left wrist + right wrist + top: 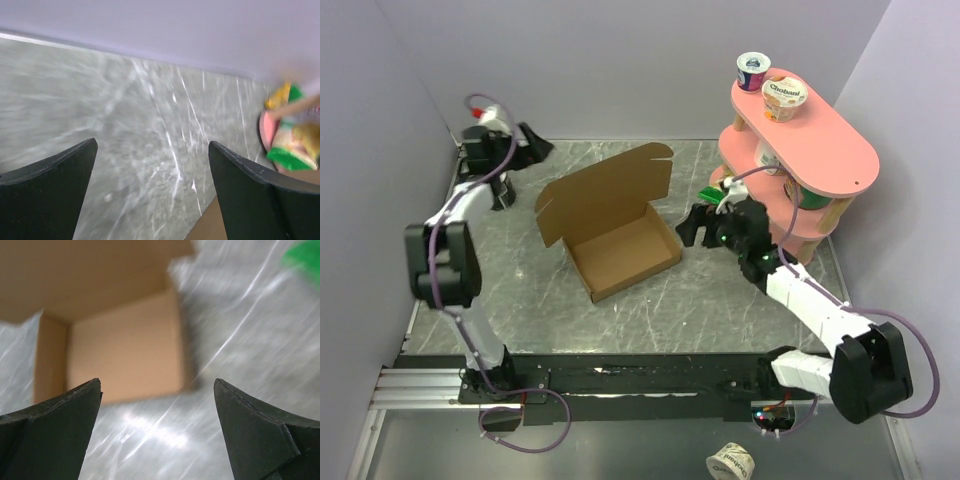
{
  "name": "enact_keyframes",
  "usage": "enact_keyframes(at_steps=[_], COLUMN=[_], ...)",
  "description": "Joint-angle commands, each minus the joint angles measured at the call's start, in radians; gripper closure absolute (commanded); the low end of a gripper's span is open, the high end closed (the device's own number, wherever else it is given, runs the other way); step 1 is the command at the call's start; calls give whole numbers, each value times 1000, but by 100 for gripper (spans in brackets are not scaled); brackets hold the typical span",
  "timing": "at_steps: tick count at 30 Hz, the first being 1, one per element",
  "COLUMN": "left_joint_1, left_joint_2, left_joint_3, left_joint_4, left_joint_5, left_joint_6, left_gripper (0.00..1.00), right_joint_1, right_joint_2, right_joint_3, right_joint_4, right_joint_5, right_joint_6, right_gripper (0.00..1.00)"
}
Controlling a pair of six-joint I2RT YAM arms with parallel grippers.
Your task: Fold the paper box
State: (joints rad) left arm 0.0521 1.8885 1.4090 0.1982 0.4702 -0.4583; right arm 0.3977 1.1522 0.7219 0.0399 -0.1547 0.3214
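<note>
Grey marbled surface [720, 300] is carrying a pink three-tier shelf [840, 150] at right rear. Two yogurt cups are sitting on its top tier: dark-banded cup [753, 71] behind, Chobani cup [784, 99] just beside it. Green packet [712, 196] is poking out of a lower tier. Paper cup [731, 462] is lying sideways below the near edge.

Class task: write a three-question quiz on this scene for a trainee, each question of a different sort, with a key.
1. True or false: the box has its lid shut.
2. Which is nearer the box: A the left claw, B the right claw?
3. How many cups stand on the top of the pink shelf?
Key: 1 false, the lid stands open; 2 B; 3 two.
</note>
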Motion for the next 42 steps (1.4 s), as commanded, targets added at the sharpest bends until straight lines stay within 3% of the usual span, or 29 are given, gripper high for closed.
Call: enact_keyframes(at_steps=[1,5,11,18,24,28,32,37,42], left_joint_1=[86,158,160,137,66,66,66,66,66], left_joint_2=[-274,-491,-797,-976,-1111,-1232,-1296,-1260,-1328], left_joint_3=[-178,-488,-790,-901,-889,-921,-987,-989,-1027], left_joint_4=[108,202,271,316,28,-31,-25,-5,72], left_joint_5=[-47,-22,22,169,0,-74,-88,-25,47], left_joint_6=[-93,-175,-198,-246,-155,-149,-175,-177,-190], left_gripper=[1,0,1,3,1,1,1,3,1], right_joint_1=[-75,-152,-246,-278,-280,-278,-277,-275,-269], right_joint_2=[74,230,446,592,682,745,770,799,853], right_joint_3=[60,239,402,511,586,668,688,700,751], right_joint_4=[239,239,354,364,397,380,400,465,555], right_joint_5=[-256,-399,-686,-760,-781,-848,-904,-918,-967], right_joint_6=[-185,-240,-220,-295,-314,-355,-369,-372,-279], right_gripper=[0,0,1,0,0,0,2,2,5])
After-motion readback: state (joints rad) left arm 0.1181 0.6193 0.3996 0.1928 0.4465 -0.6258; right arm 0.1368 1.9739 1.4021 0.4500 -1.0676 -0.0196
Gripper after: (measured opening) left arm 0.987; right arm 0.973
